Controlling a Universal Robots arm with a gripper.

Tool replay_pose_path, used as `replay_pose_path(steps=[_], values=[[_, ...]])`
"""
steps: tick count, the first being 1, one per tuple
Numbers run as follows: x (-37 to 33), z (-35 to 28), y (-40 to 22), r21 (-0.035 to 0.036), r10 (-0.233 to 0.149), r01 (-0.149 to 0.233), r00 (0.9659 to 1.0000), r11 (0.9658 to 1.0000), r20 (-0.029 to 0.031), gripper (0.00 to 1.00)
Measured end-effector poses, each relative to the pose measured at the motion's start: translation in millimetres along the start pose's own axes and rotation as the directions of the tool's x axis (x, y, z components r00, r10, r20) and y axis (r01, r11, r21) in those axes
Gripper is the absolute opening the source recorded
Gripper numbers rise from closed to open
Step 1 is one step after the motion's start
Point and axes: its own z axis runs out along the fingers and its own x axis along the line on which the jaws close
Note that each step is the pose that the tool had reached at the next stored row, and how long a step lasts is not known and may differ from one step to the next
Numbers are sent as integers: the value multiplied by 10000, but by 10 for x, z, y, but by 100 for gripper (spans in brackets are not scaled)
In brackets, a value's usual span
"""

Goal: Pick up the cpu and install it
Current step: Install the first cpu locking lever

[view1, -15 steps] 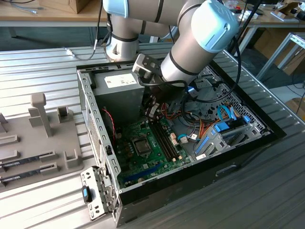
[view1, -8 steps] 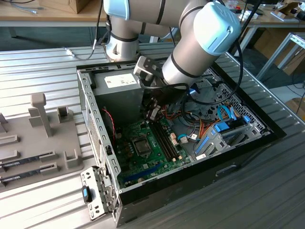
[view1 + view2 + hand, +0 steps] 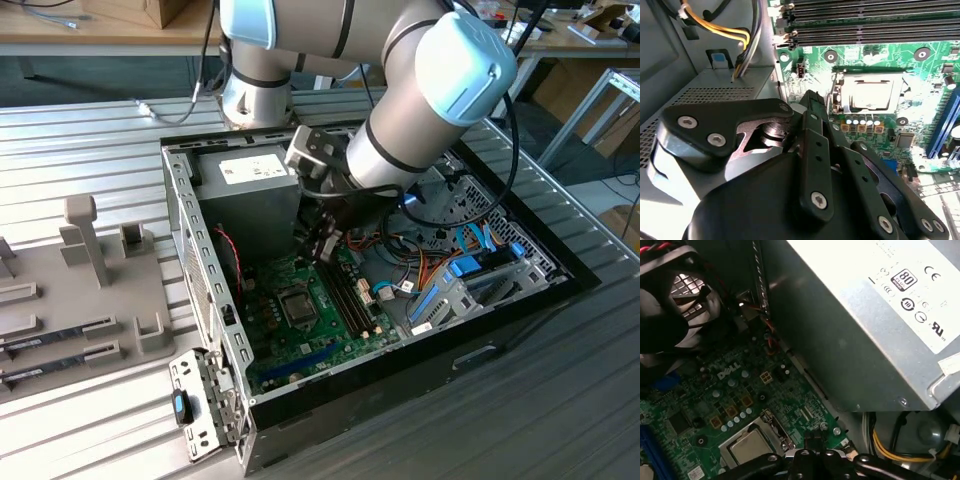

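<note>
My gripper (image 3: 810, 100) hangs inside the case above the motherboard (image 3: 880, 60), closed; cpu (image 3: 870, 95) sits in the socket, so I'd stay centred, square and slow.

The computer case (image 3: 400, 330) lay open on the counter (image 3: 560, 400). Inside it the motherboard (image 3: 310, 320) lay flat, with the cpu (image 3: 869, 95) seated in its socket (image 3: 297, 308). The power supply (image 3: 250, 195) sat behind the motherboard. A fixture tray (image 3: 70, 290) stood on the exterior view's left, beside the case.
</note>
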Motion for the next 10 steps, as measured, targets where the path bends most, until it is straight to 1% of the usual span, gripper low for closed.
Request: replay_pose_path(steps=[7, 10], values=[[75, -25, -47, 49, -16, 17, 10000, 10000, -59, 11], [108, -34, -71, 50, -22, 23, 10000, 10000, -62, 11]])
